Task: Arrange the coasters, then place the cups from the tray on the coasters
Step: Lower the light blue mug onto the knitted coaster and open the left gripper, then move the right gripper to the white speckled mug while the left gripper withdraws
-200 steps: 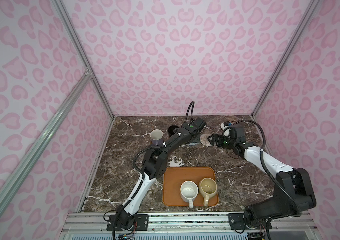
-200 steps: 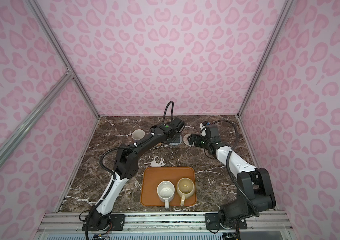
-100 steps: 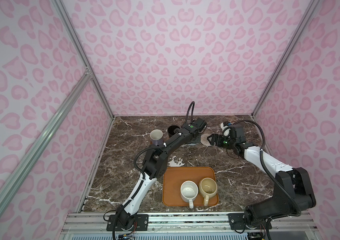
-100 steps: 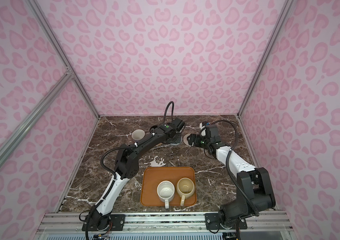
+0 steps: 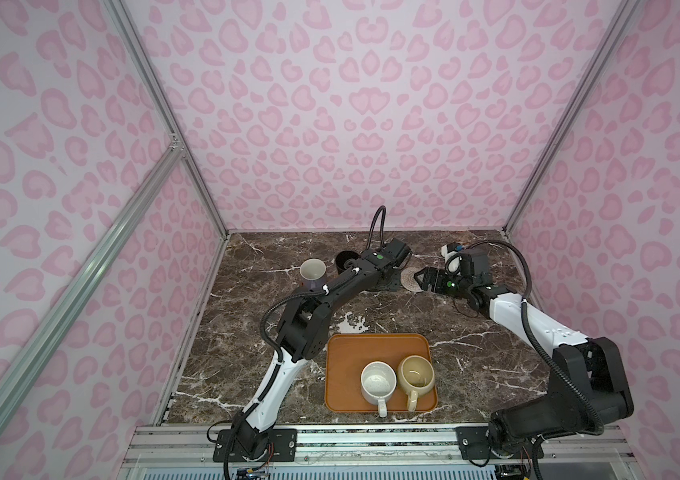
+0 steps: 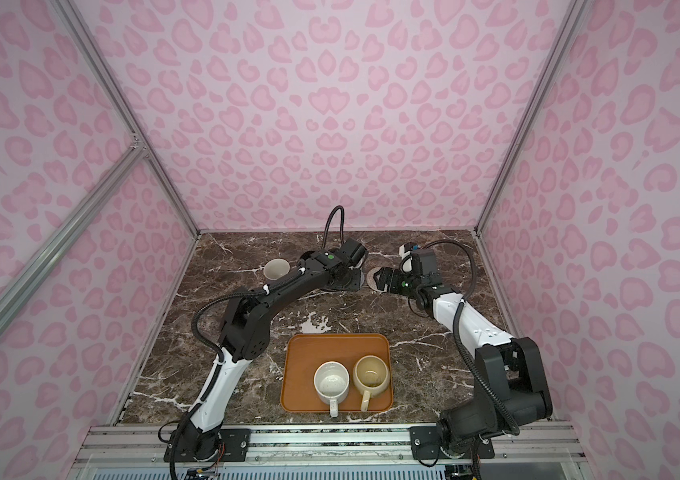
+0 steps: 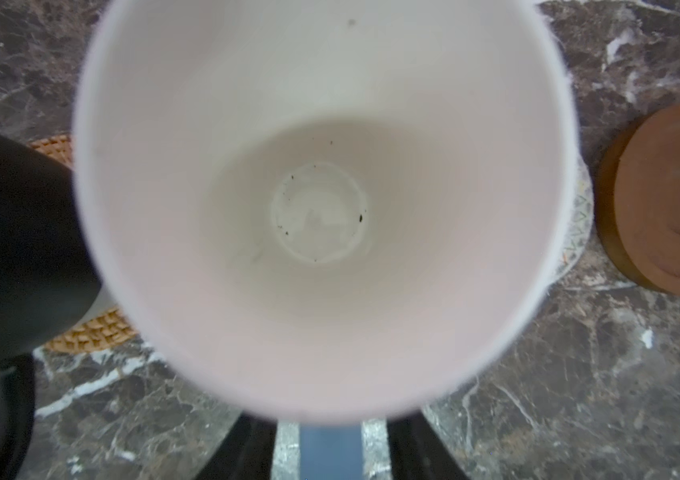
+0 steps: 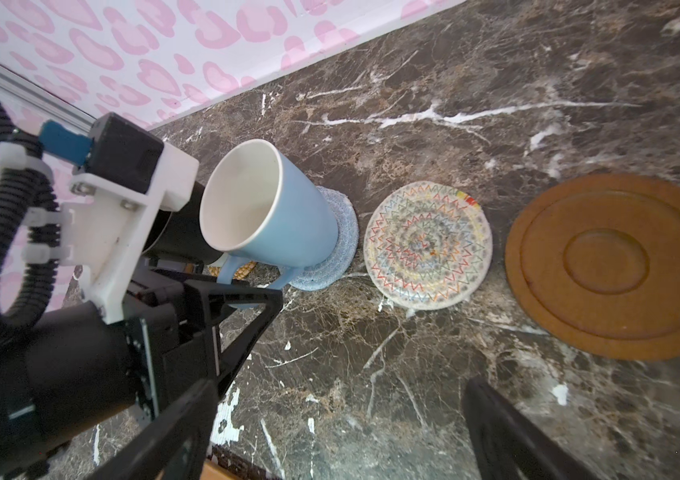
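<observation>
The light blue cup (image 8: 276, 216) stands on the grey-blue woven coaster (image 8: 342, 232) at the back of the table. My left gripper (image 7: 330, 451) hangs over it, open. Its fingers (image 8: 246, 303) straddle the blue handle (image 7: 330, 453) with a gap on each side. To the right lie the cream woven coaster (image 8: 427, 245) (image 5: 409, 280) and a brown wooden coaster (image 8: 616, 266) (image 7: 670, 199). My right gripper (image 8: 338, 428) (image 5: 423, 280) hovers open and empty beside the cream coaster. The black cup (image 7: 6, 257) (image 5: 346, 262) sits on the orange woven coaster (image 7: 89, 332).
The lavender cup (image 5: 313, 272) (image 6: 276, 269) stands at the back left. The orange-brown tray (image 5: 342, 361) (image 6: 300, 365) lies near the front edge. It holds the speckled white cup (image 5: 378, 380) and the beige-yellow cup (image 5: 416, 374). Pink walls close in three sides.
The left gripper's jaws have parted from the light blue cup's handle. The left arm has shifted slightly toward the front left, and the right gripper stays open.
</observation>
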You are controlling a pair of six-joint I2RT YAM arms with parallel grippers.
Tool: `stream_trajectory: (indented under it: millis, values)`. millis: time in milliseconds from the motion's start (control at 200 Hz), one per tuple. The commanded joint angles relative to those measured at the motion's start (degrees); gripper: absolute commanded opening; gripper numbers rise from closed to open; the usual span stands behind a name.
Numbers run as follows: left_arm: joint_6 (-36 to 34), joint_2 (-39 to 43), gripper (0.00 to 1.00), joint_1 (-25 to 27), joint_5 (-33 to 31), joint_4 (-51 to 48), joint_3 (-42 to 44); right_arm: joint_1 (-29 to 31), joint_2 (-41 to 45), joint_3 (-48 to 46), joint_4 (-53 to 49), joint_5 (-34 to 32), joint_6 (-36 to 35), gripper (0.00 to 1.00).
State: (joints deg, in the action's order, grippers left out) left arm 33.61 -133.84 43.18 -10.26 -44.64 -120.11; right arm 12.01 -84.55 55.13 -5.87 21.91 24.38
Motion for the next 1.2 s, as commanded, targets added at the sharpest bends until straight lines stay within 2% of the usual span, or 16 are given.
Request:
stream_trajectory:
  millis: [0, 65, 90, 120, 225, 475, 665, 935, 1105, 1195]
  values:
    - [0.68, 6.82, 0.55, 0.37, 0.05, 2.92, 2.3, 0.11, 1.08, -0.71, -0.15, 0.19, 0.56, 0.96]
    - [0.5, 9.29, 0.65, 0.66, -0.35, 4.15, 4.71, 0.21, 1.9, -0.75, -0.76, -0.15, 1.07, 0.98]
    - [0.58, 10.26, 0.7, 0.79, -0.59, 4.43, 5.4, 0.21, 2.27, -0.77, -1.14, -0.43, 1.34, 0.98]
    - [0.74, 11.21, 0.81, 0.89, -0.84, 4.79, 6.59, 0.36, 2.67, -0.8, -1.73, -0.63, 1.55, 0.98]
    - [0.91, 16.16, 1.0, 1.35, -0.75, 7.3, 11.61, 0.72, 4.23, -0.77, -4.46, -1.09, 2.33, 0.98]
    - [2.14, 30.48, 0.98, 1.74, 1.77, 15.56, 26.82, 5.2, 11.94, -3.07, -9.46, -5.04, 2.06, 0.98]
    - [3.62, 40.64, 0.98, 1.78, 4.67, 20.03, 38.51, 13.38, 17.16, -3.08, -16.47, -12.63, 1.89, 0.98]
    - [4.31, 53.24, 0.98, 1.49, 10.2, 21.94, 50.98, 23.45, 23.17, -2.6, -26.07, -16.43, 1.76, 0.95]
    - [5.48, 60.26, 0.98, 1.28, 11.76, 22.4, 58.2, 30.67, 24.0, -0.32, -33.42, -18.05, 3.2, 0.98]
    - [6.56, 63.71, 0.98, 1.25, 15.74, 24.59, 63.02, 35.59, 24.55, 0.53, -36.23, -20.38, 4.87, 0.98]
